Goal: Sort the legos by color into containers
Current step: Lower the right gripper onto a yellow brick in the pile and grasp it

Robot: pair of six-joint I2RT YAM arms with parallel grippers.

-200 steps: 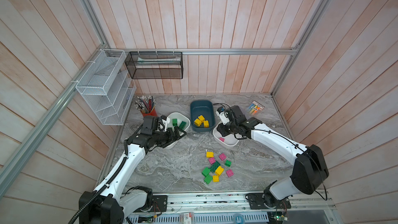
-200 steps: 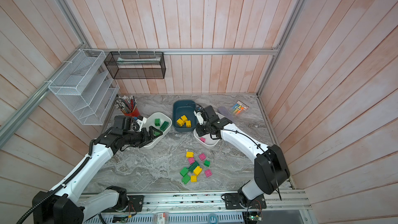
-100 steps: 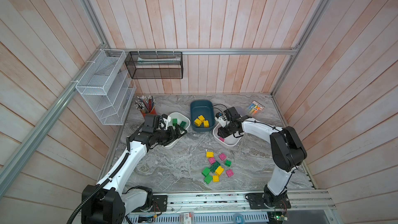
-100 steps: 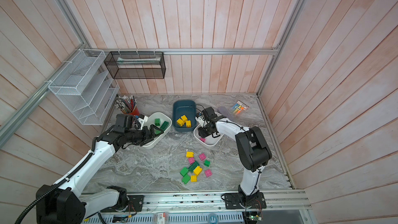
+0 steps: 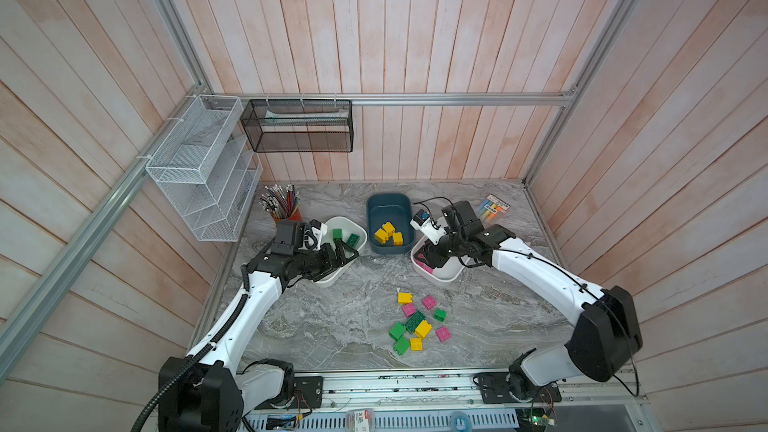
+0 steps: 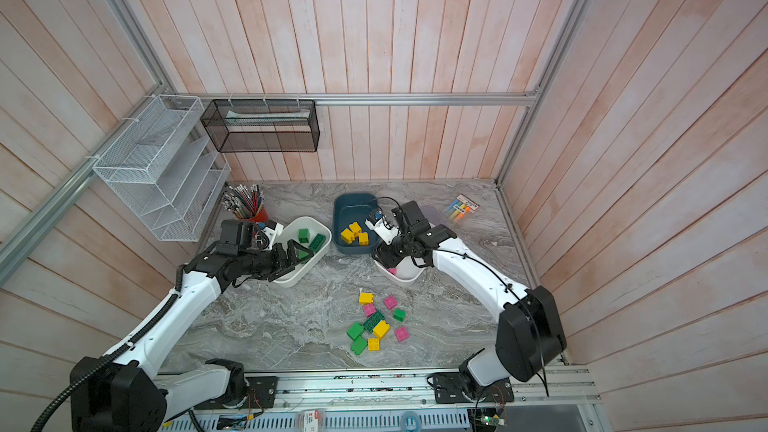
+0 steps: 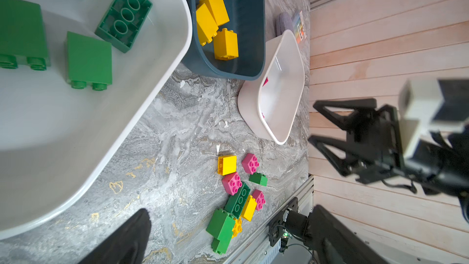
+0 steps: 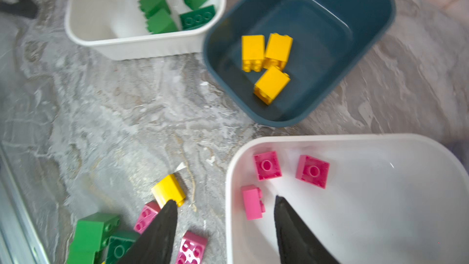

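The fingers of the R gripper (image 8: 224,200), closed a sec ago, are now seen spread over the white tub (image 8: 380,138), and a pink lego (image 8: 252,202) is left lying in it beside two others, so this drop is judged done. The L gripper (image 5: 347,252) is held w/ fingers wide apart, nothing seen between them, over the tub w/ green legos (image 8: 142,46). Approx. ten loose legos (image 5: 423,328) are still left on the counter (image 5: 332,326), to be sorted next.

A lab robot booth: plank walls (image 5: 415,35), an aluminium rail (image 5: 436,98), a wire rack (image 5: 199,176) beyond the left gripper (image 5: 348,252), a marbled bench (image 5: 332,326).
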